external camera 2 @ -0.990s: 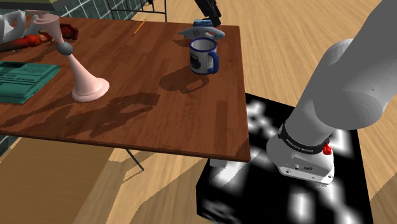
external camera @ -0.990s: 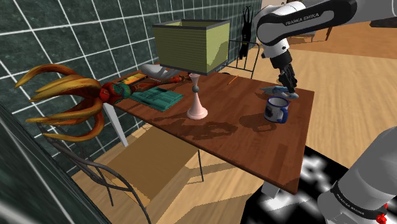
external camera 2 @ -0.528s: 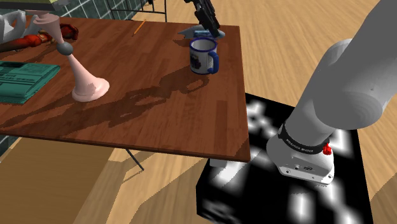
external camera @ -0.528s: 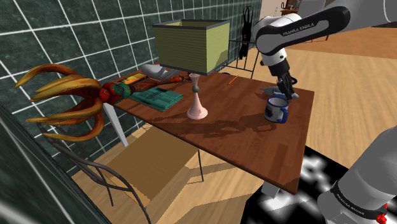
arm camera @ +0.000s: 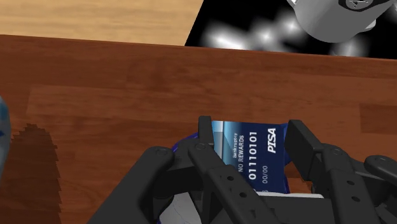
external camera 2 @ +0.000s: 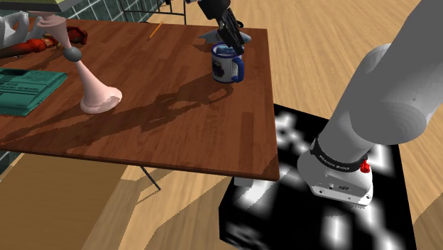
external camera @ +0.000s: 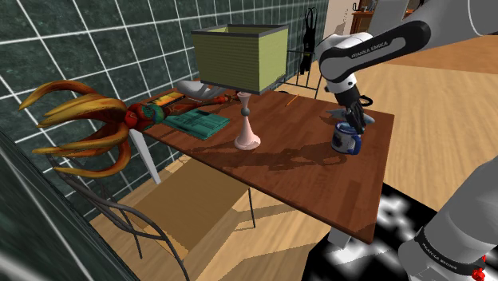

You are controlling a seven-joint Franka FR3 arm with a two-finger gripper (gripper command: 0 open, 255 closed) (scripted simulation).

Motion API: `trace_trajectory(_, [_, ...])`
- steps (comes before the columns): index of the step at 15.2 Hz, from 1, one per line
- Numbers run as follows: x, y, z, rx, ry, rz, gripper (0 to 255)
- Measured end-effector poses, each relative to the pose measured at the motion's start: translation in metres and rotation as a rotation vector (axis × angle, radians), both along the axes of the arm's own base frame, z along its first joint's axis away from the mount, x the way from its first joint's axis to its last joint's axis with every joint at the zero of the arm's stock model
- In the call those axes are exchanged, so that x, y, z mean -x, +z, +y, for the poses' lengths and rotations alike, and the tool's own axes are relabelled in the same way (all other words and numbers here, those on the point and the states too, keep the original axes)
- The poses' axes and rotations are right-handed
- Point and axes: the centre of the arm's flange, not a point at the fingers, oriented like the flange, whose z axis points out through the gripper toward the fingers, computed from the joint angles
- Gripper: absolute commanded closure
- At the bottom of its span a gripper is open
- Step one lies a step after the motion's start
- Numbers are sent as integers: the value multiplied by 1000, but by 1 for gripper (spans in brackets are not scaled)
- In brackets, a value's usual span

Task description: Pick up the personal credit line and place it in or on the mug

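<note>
Jaws clamped tight on the card (arm camera: 251, 156), a finger on either side of it. It's a dark blue card with a paler blue band at one end and white print reading NO REWARDS, 01110101, 00/00 and PISA. It's held right at the mouth of the blue-and-white mug (external camera: 348, 140), which stands on the brown desk (external camera: 303, 164) near the edge; whether card and mug touch, I can't tell.

Blue card (arm camera: 251, 154) tight between black fingers (arm camera: 305, 142)
</note>
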Motion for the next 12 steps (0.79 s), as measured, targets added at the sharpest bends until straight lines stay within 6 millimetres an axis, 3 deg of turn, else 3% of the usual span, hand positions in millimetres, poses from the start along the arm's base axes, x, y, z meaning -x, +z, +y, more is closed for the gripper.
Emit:
trace_trajectory(6, [0, -2, 0, 0, 0, -1, 255])
trace_trajectory(7, [0, -2, 0, 0, 0, -1, 0])
trace_trajectory(12, [0, -3, 0, 0, 0, 0, 0])
